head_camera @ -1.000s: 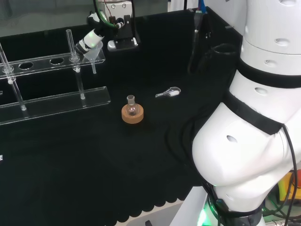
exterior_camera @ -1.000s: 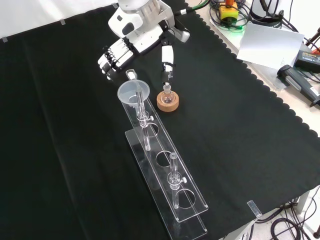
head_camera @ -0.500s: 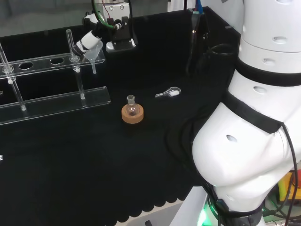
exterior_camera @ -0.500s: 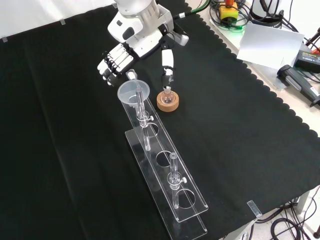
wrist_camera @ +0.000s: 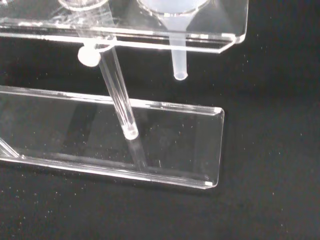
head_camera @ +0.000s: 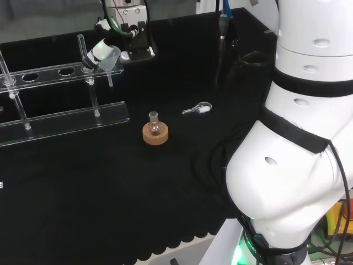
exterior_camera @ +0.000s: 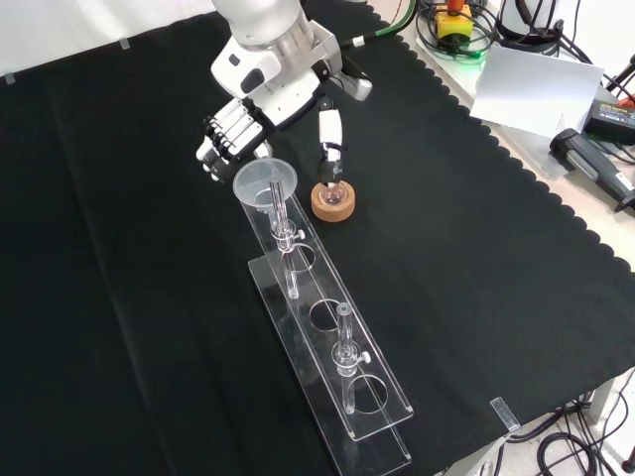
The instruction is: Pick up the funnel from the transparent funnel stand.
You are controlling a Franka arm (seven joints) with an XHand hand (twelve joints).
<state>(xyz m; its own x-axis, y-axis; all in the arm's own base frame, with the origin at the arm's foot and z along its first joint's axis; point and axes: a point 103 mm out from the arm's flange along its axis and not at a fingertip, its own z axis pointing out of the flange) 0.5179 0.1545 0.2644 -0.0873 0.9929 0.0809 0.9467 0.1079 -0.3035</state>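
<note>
Funnel of clear plastic [exterior_camera: 266, 184] sits in the end hole of the transparent funnel stand [exterior_camera: 332, 342], its spout [wrist_camera: 179, 62] hanging down through the upper shelf and ending above the base plate, as the wrist view shows. The black and white hand [exterior_camera: 238, 124] is just behind it in the front view, fingers [exterior_camera: 220, 134] bent to one side of the cone and the thumb [exterior_camera: 328, 139] reaching down on the other; they are spread and hold nothing, and I cannot tell whether any of them touches the rim. In the head view the hand [head_camera: 102, 49] is at the stand's right end. Beside the stand, a small round glass flask [exterior_camera: 332, 190] rests on a cork ring [head_camera: 155, 134]. Farther right in the head view, a small clear spoon-like piece [head_camera: 197, 109] lies on the black cloth [exterior_camera: 476, 248].
</note>
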